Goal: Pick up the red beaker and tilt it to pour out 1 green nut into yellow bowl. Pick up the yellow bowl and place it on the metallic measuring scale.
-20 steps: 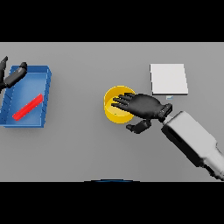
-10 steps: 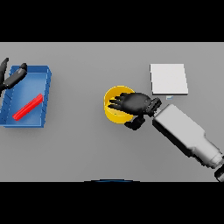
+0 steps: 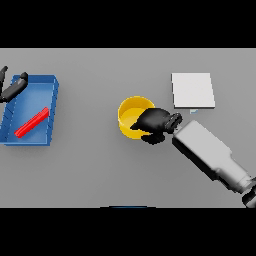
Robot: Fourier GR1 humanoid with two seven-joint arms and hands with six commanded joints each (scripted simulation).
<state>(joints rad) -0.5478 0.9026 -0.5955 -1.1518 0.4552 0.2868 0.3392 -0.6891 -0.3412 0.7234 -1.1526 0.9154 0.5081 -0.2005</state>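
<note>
Nearest the front edge of the tabletop (image 3: 90, 170), toward its right side, the right arm reaches in on a slant. Its right hand (image 3: 156, 123) sits against the right rim of the yellow bowl (image 3: 131, 116), with the fingers curled over that rim and into the bowl, so it appears to have closed on the bowl wall. The bowl stands about mid-depth, a little right of centre; whether a green nut lies inside cannot be told, since the hand covers part of the interior.

Toward the left edge, a blue tray (image 3: 50, 107) holds a red beaker (image 3: 32, 122) lying on its side. The left hand (image 3: 13, 86) shows at the tray's far left corner; how its fingers stand cannot be told.

Farther back on the right lies the metallic measuring scale (image 3: 192, 90), a pale flat square, near the bowl but apart from it.

The step in hand looks like grasping the bowl. Next, the grip must be firm enough to lift it level, carry it back and to the right, and set it squarely on the scale.
</note>
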